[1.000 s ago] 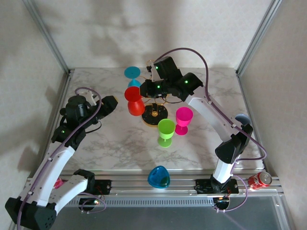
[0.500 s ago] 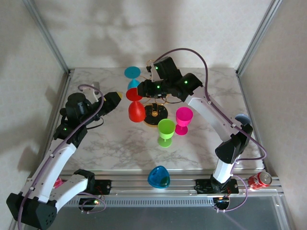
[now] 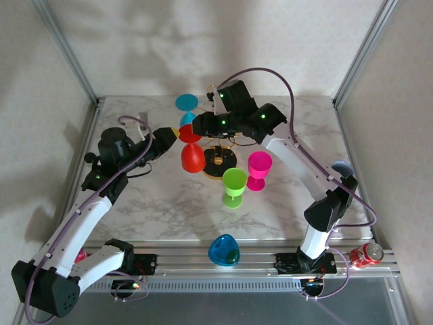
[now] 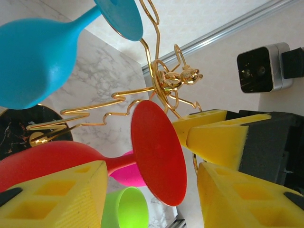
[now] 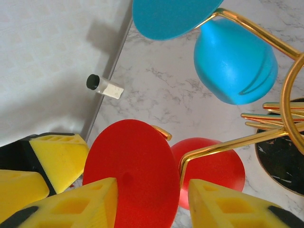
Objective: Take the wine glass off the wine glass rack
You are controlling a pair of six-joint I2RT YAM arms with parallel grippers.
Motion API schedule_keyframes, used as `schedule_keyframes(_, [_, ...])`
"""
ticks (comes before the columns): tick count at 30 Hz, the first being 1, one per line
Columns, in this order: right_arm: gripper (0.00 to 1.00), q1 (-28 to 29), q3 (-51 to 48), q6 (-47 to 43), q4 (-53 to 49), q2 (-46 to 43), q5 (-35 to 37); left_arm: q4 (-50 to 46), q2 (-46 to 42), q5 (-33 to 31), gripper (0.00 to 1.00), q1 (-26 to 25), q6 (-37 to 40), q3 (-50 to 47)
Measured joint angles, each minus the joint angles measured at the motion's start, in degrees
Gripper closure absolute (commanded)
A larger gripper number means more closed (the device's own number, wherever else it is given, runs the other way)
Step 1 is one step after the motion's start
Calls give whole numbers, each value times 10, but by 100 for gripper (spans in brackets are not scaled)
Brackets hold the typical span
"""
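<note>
Left hand: my left gripper (image 4: pixel 151 185), jaws standing apart and clamped on nothing, one yellow pad on each side of a red foot disc
Right hand: my right gripper (image 5: pixel 153 190), jaws apart too, its fingertips facing the left gripper's from across the same disc
Task item: red wine glass (image 3: pixel 192 157), hanging bowl-down and tilted, foot between my left pads, bowl out past the left-hand pad
Contact: I cannot tell whether any pad touches the glass
Holder: wine glass rack (image 4: pixel 167 78), gold wire arms just beyond my left fingertips, one arm running under the red foot, black base below
Other stock on rack: blue wine glass (image 5: pixel 235 61), hung on a further arm, ahead of my right fingertips and apart from them
Stock on table (image 3: pixel 162 203): green wine glass (image 3: pixel 235 183) and pink wine glass (image 3: pixel 259 166), upright, side by side, nearer me than both hands
</note>
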Motion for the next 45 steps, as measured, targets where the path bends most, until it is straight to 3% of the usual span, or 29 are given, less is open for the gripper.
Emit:
schedule_keyframes(9, [49,0,0,0,-2,-9,2,5,9,6,50,-4,-2,3])
schedule_keyframes(33, [49,-1,0,0,-8,-38,19,30,40,7,63,-7,-4,4])
schedule_keyframes(45, [49,-1,-10,0,-7,-59,19,35,49,8,79,-11,-6,7])
